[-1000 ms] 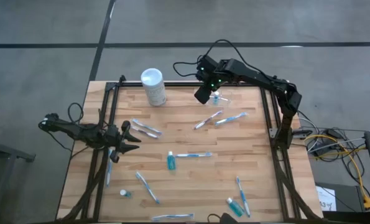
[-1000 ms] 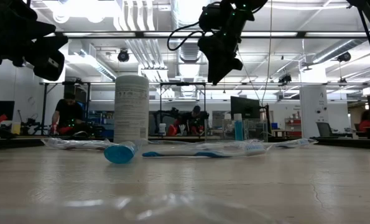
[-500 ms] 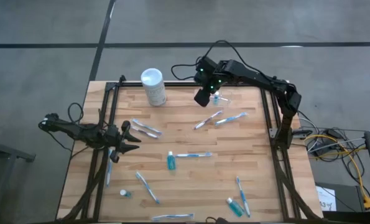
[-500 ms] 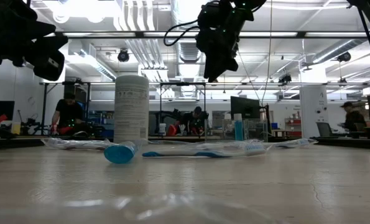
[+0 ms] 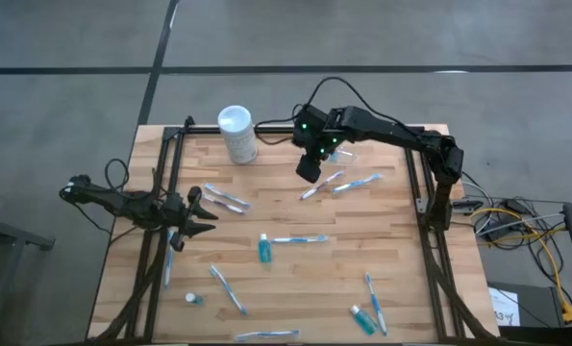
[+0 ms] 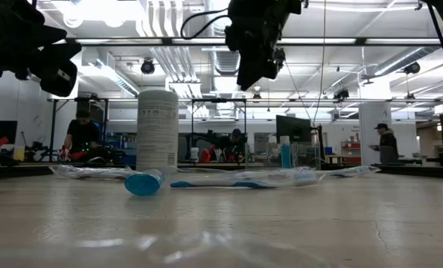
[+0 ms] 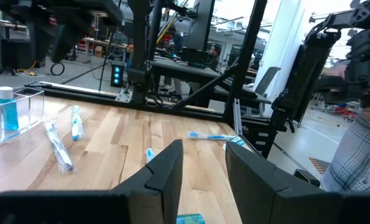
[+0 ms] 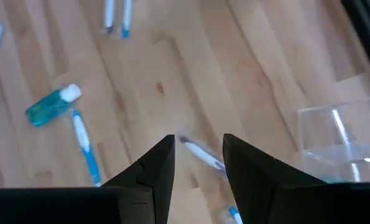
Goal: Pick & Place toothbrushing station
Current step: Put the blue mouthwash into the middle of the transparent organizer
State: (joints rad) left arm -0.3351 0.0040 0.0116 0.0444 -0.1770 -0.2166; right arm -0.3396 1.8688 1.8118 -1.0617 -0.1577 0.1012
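A: What could go wrong from here?

B: The right pincer (image 5: 308, 171) hangs above the desk (image 5: 266, 288) with its fingers apart and nothing between them, and it is not over the toothbrushing station (image 5: 342, 151). The station sits near it, off to one side, towards the arm's own base. Straight beneath the pincer lies a loose toothbrush (image 8: 200, 152), so a descent from here would likely close on that instead.

A: And if it swings across?

B: A finger could clip the station's wall and shove or tip it (it looks light). Anything standing inside would spill. The smooth walls may also slip out of a shallow pinch.

A: How does the station look?

B: It is a small see-through box (image 8: 340, 140), upright, its edges faint against the wood. Something blue stands inside, a small bottle by the left wrist view (image 7: 10, 112). The white cylindrical container (image 5: 236, 133) stands well apart on the pincer's other side and is far easier to spot, which invites a mix-up.

A: The other arm?

B: The left pincer (image 5: 194, 216) waits at its desk edge, fingers apart, empty.
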